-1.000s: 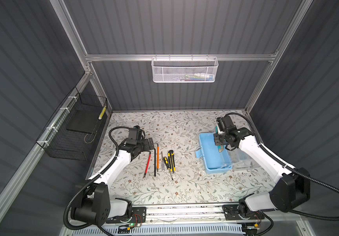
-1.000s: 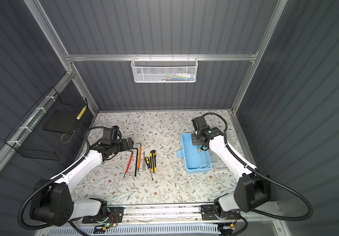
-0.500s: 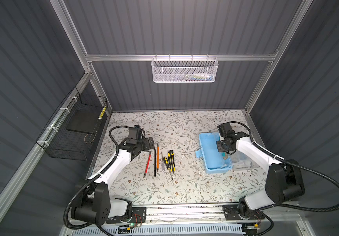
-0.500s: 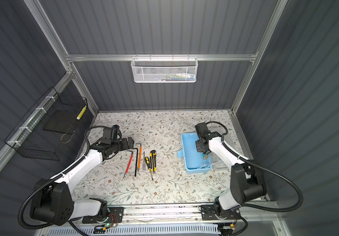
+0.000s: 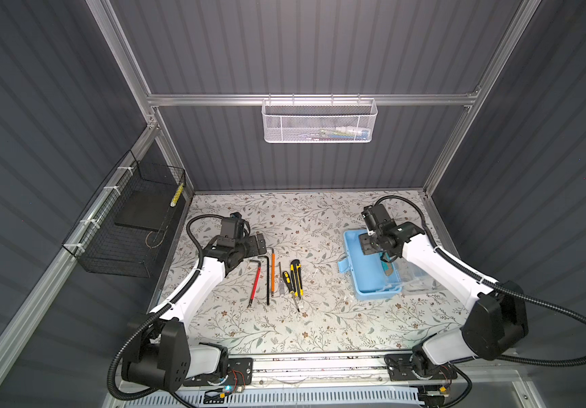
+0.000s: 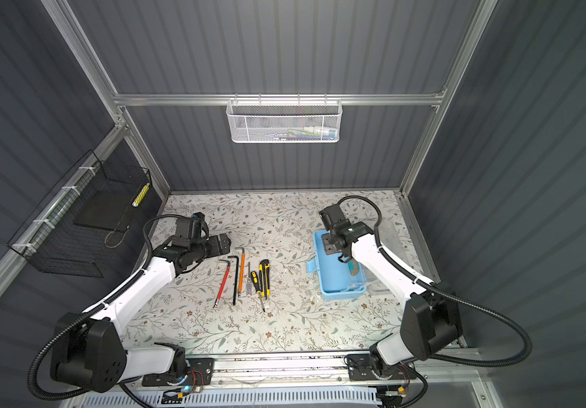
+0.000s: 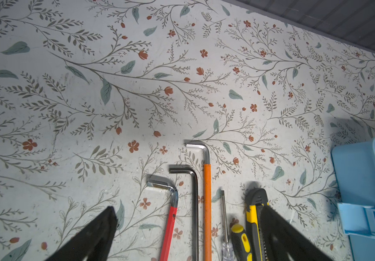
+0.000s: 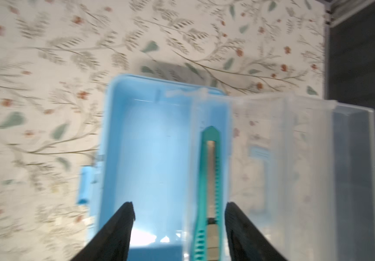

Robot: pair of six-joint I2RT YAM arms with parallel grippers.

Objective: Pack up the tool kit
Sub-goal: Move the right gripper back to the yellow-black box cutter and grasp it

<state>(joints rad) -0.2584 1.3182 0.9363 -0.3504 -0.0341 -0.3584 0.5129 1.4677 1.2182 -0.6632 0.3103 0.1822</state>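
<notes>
The right gripper (image 8: 178,217) hangs with its jaws parted directly over the open tool kit (image 5: 367,272), a light-blue box lying on the floral table (image 5: 320,219) with its clear lid (image 8: 306,158) swung flat to the side away from the tool row. A teal utility knife (image 8: 209,180) lies inside the tool kit along the wall by the lid hinge, free of both fingertips, so the gripper holds nothing; the wrist picture is blurred, which suggests the arm is moving.

To the side of the tool kit nearer the other arm, well apart from it, a row of tools waits on the table: a red-handled hex key (image 5: 254,284), a black hex key (image 5: 267,279), an orange-handled hex key (image 5: 272,268), a small thin screwdriver (image 7: 225,217), a yellow-and-black screwdriver (image 5: 289,286) and a yellow-and-black utility knife (image 5: 296,277). The left gripper (image 7: 188,228) hovers just beyond the far ends of those tools from the tool kit's point of view, jaws spread wide and empty.

The step in hand appears to be the drop of the teal knife into the tool kit, with six tools yet unpacked. The next move likely calls for the right arm to lift clear of the tool kit walls, and for one gripper to come down over a single tool in the tightly packed row without disturbing its neighbours.
</notes>
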